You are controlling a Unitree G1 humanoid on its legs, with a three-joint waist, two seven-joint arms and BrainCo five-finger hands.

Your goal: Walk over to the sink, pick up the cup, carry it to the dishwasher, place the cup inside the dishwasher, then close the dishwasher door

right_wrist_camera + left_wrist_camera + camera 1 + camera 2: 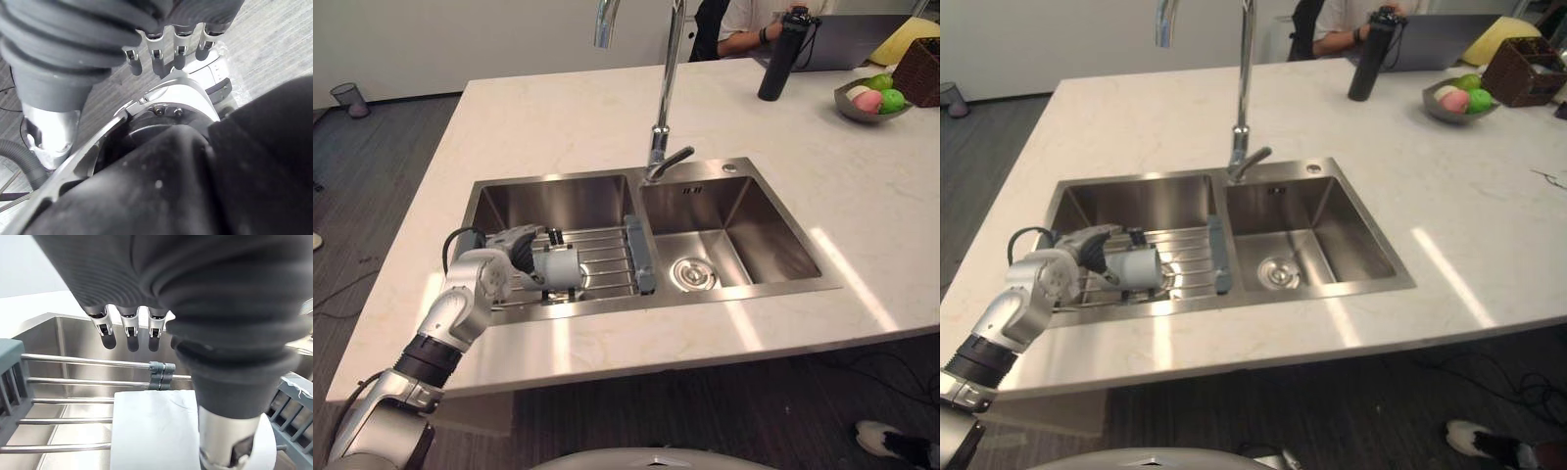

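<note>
A pale grey cup (564, 266) lies on its side on a wire rack (607, 257) across the left basin of the steel sink (744, 166). My left hand (516, 249) reaches in from the near left and hovers right at the cup. In the left wrist view its fingers (130, 328) stretch straight above the cup (156, 431), and the thumb (225, 440) drops along the cup's side, not closed round it. My right hand (166, 49) hangs by my side with relaxed fingers and holds nothing.
A tall faucet (662, 117) rises behind the divider between the basins. On the far counter stand a black bottle (781, 57), a fruit bowl (871, 98) and a wicker basket (920, 70). A person (744, 24) sits beyond the counter.
</note>
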